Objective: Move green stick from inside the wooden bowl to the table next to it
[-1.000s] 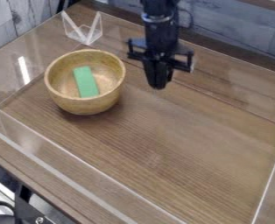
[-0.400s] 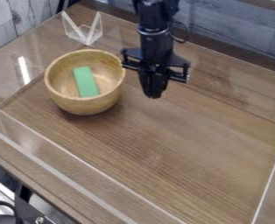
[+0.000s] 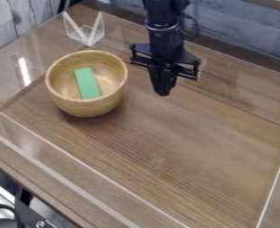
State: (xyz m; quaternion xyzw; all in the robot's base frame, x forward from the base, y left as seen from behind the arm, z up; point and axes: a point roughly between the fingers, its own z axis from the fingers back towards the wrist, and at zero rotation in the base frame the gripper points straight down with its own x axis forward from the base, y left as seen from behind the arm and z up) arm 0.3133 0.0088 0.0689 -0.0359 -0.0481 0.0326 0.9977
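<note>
The green stick [image 3: 86, 84] lies flat inside the wooden bowl [image 3: 59, 102], which stands on the brown table [image 3: 167, 151] at the left. My black gripper [image 3: 164, 90] hangs pointing down over the table to the right of the bowl, apart from its rim. Its fingers are pressed together into one narrow tip, shut with nothing between them.
Clear plastic walls [image 3: 59, 174] run along the table's edges. A clear plastic bracket [image 3: 83, 29] stands behind the bowl at the back edge. Bare tabletop stretches in front of and to the right of the bowl.
The gripper's fingers have stayed closed together. It swung a little toward the bowl and came back to about where it was.
</note>
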